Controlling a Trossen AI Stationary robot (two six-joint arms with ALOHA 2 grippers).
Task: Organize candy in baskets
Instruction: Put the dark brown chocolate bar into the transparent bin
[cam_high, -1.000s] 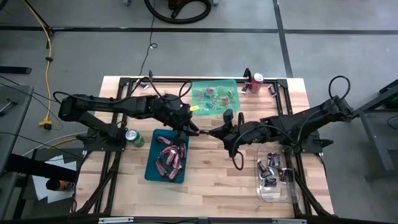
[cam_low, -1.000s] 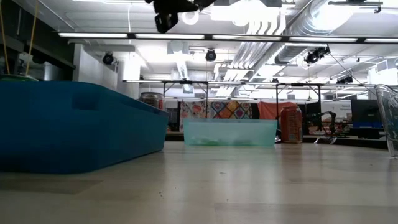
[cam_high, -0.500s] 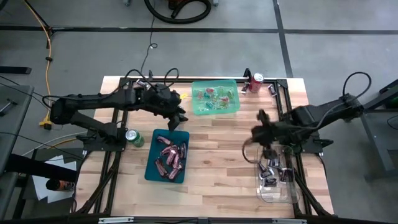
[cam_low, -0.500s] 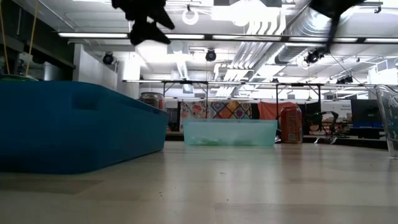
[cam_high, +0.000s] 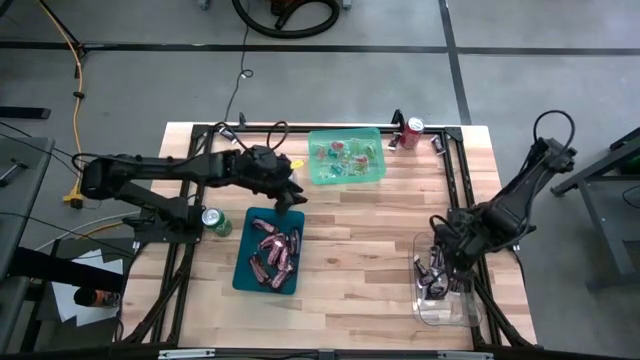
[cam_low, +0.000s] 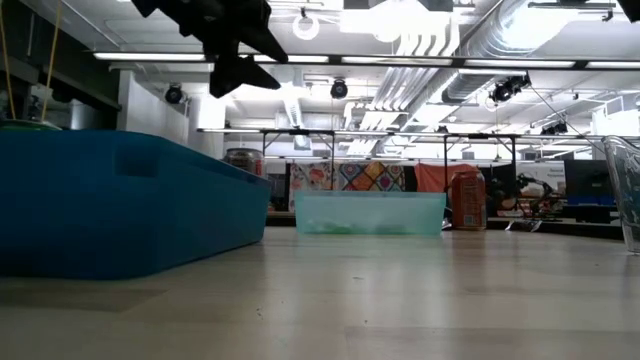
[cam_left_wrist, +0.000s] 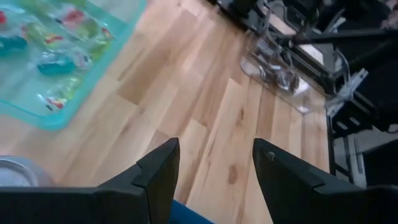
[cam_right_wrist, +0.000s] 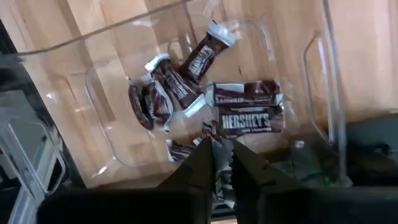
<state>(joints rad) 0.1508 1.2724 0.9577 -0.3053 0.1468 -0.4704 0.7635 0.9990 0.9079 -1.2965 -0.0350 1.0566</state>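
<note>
Three baskets stand on the wooden table. The light green one (cam_high: 345, 175) at the far side holds small green and red candy. Pinkish-red bars lie in the dark teal one (cam_high: 243, 262) at the near left, and dark brown bars (cam_right_wrist: 245, 106) in the clear one (cam_high: 445, 312) at the near right. My left gripper (cam_left_wrist: 214, 146) hovers open and empty just past the teal basket's far edge (cam_high: 296, 197). My right gripper (cam_high: 438, 268) points down over the clear basket, shut on a candy wrapper (cam_right_wrist: 219, 177). My right gripper pinches a crinkled wrapper end (cam_right_wrist: 217, 163) between its two fingers, coming from above and pointing down into the clear basket. The fingers hide the rest of the candy. It is lifted clear of the bars lying below.
A red soda can (cam_high: 413, 127) stands at the far edge right of the green basket. A green-topped can (cam_high: 213, 220) stands left of the teal basket. Black frame rails run along the table's left and right sides. Bare wood lies between the baskets.
Both grippers met over the table's middle a second ago and have parted. My right gripper has swung toward the table's near right corner, tipped from nearly level to pointing down, and now hangs over the clear basket. My left gripper has drawn back a little toward the left.
</note>
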